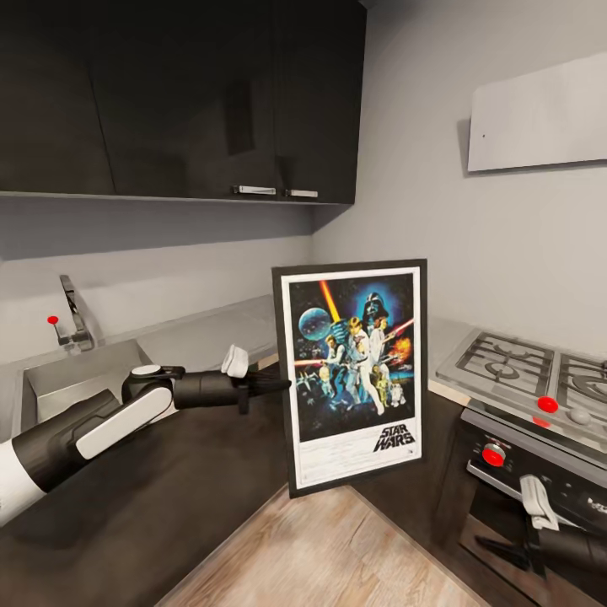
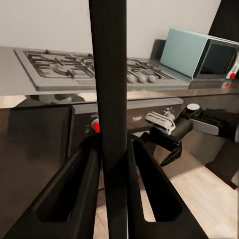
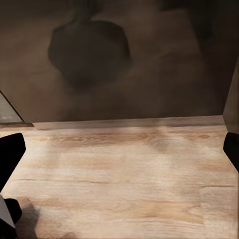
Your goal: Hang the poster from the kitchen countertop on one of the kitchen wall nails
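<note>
The poster [image 1: 352,371] hangs upright in the air in front of the corner of the kitchen countertop [image 1: 202,333], its Star Wars picture facing me. My left gripper [image 1: 278,386] is shut on the poster's left frame edge at mid height. In the left wrist view that edge is a black bar [image 2: 108,74] pinched between the dark fingers [image 2: 74,184]. My right gripper [image 1: 506,552] is low at the right, in front of the oven. Its fingertips [image 3: 10,154] stand far apart over the wooden floor, open and holding nothing.
A sink [image 1: 51,379] with a tap lies at the left and a gas hob [image 1: 523,362] with red knobs at the right. Dark wall cabinets [image 1: 185,93] hang above. A pale panel [image 1: 539,114] sits high on the right wall. A microwave [image 2: 199,52] stands beyond the hob.
</note>
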`<state>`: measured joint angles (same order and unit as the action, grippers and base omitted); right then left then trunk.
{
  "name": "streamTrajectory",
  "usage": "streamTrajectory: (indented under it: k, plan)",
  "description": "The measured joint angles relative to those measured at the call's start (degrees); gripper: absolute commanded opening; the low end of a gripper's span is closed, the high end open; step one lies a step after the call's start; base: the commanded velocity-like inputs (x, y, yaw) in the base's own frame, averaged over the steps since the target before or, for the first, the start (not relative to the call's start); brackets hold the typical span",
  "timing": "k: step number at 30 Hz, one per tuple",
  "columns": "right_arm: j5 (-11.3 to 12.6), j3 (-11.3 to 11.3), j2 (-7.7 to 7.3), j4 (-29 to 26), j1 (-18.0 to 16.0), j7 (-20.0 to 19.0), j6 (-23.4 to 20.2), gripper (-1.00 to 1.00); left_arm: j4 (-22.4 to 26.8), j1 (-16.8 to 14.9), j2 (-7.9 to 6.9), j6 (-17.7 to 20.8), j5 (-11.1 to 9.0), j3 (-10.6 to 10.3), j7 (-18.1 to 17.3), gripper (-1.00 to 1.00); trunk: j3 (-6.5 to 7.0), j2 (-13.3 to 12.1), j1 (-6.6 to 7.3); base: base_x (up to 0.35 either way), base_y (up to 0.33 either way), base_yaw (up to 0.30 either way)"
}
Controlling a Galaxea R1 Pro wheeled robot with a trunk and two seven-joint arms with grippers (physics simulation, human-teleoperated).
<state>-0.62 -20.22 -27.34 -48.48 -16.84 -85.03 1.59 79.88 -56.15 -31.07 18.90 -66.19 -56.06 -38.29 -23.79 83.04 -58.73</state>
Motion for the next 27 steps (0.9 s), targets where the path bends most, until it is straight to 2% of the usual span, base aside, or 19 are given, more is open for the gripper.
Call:
streamTrajectory:
  k: [10, 13, 19, 23, 27]
  plan:
    - [-0.3, 0.4, 0.0, 0.1, -1.7, 0.0, -3.8, 1.0, -0.2, 0.0, 0.0, 0.1, 0.0, -0.6, -0.4, -1.0, 0.0, 0.0, 0.0, 0.0, 0.0, 0.0]
    - [-0.3, 0.4, -0.01, 0.0, -1.9, -0.1, -4.3, 1.0, -0.2, 0.0, 0.0, 0.1, 0.2, -2.3, -3.4, -1.0, 0.0, 0.0, 0.0, 0.0, 0.0, 0.0]
    - [-1.0, 0.5, -0.02, -0.1, -2.1, -0.2, -4.6, 1.0, -0.3, 0.0, 0.0, 0.0, 0.3, -2.9, -5.2, -1.0, 0.0, 0.0, 0.0, 0.0, 0.0, 0.0]
    - [-1.3, 0.5, -0.02, -0.1, -2.1, -1.1, -4.7, 1.0, -0.4, 0.0, 0.0, 0.0, 0.3, -3.3, -5.4, -1.0, 0.0, 0.0, 0.0, 0.0, 0.0, 0.0]
    - [-1.3, 0.5, -0.02, -0.2, -2.1, -3.7, -4.7, 1.0, -0.4, 0.0, -0.03, 0.0, 0.3, -4.2, -5.5, -1.0, 0.0, 0.0, 0.0, 0.0, 0.0, 0.0]
